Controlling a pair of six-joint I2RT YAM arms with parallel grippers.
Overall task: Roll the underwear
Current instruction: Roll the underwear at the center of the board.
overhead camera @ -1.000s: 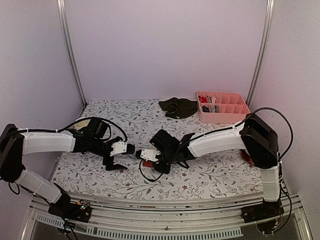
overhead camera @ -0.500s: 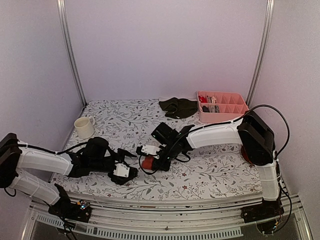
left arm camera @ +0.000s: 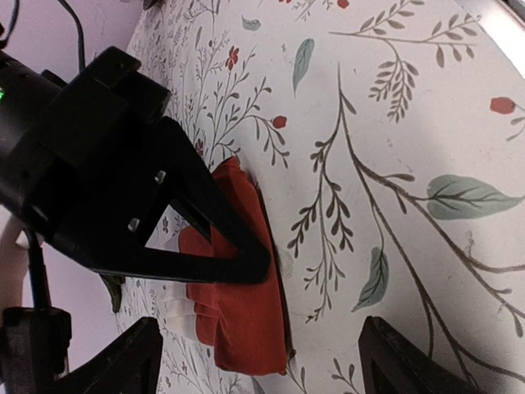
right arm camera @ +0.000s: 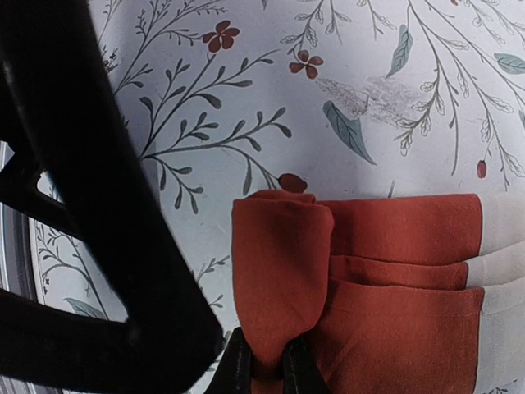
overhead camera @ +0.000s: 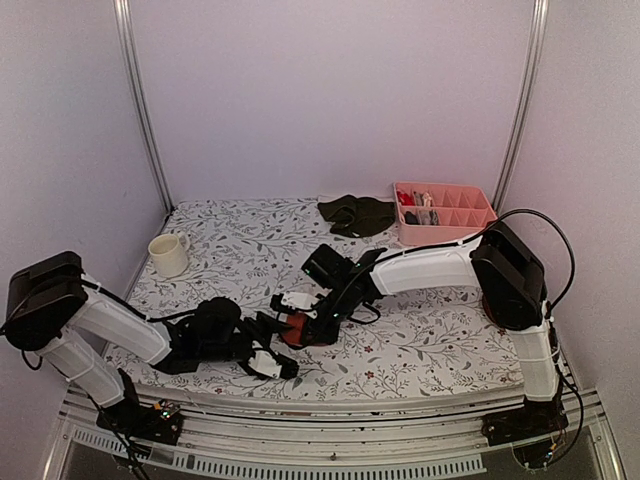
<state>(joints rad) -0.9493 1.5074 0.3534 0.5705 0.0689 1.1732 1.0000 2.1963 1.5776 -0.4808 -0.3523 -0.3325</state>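
No text, label, brand, number or sign can be read in any of the views.

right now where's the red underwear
In the top view the red underwear lies near the middle of the table, towards the front, pinched by the shut right hand, with the open left hand just to its left.
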